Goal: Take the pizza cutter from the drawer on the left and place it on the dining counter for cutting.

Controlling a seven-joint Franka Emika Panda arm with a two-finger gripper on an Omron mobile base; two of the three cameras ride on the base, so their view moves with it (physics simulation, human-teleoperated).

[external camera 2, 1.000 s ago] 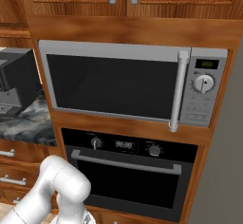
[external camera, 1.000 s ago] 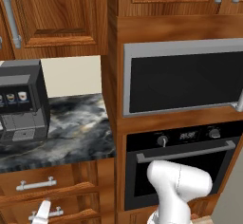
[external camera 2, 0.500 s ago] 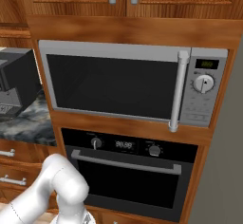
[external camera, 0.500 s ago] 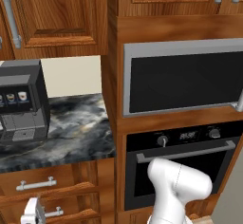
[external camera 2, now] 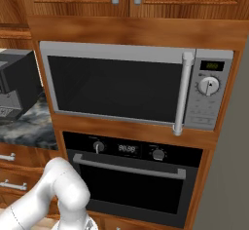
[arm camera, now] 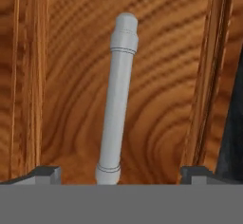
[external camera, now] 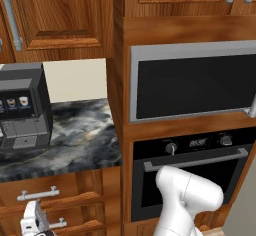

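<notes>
Facing the reddish-brown wooden cabinet run under the marbled grey stone counter point(external camera: 75, 145), the white arm reaches low and left toward the upper shallow wooden drawer point(external camera: 75, 192), which is shut. Its silver bar handle point(external camera: 37, 195) lies horizontal in the room. In the hand view that handle point(arm camera: 116, 99) runs almost straight up the picture, just ahead and centred between the two dark fingertips point(arm camera: 45, 172), so the jaw gap lies across its long axis. The two-finger gripper point(arm camera: 118, 175) stands wide apart, holding nothing. The pizza cutter is presumably inside the closed drawer.
</notes>
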